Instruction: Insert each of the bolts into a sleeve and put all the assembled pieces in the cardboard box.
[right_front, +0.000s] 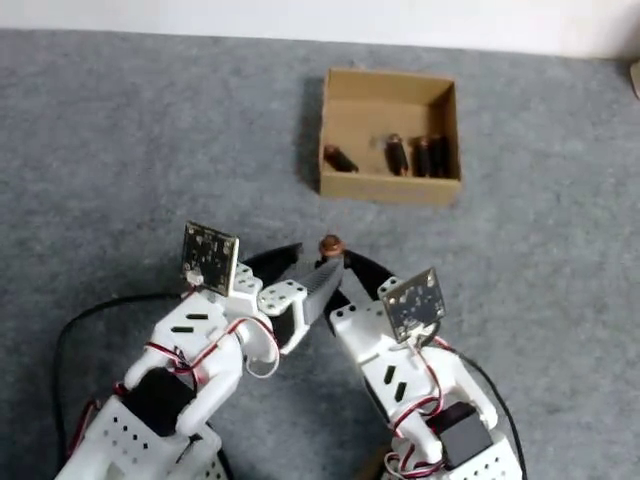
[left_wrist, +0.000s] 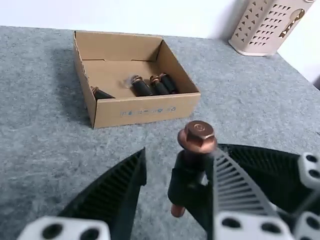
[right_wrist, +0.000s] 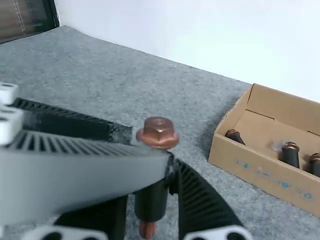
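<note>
From up top, both arms reach in from the bottom edge over the grey counter (right_front: 120, 150) and meet in the middle. The left end effector (right_front: 318, 256) has its black and pale grey fingers spread, and the right end effector (right_front: 343, 265) is tucked in close beside it, with a copper-headed bolt (right_front: 330, 244) standing upright right where they meet. Just past that sits the open cardboard box (right_front: 390, 188) with four dark assembled pieces (right_front: 397, 155) lying in it, one off to the left and three bunched toward the right wall.
</note>
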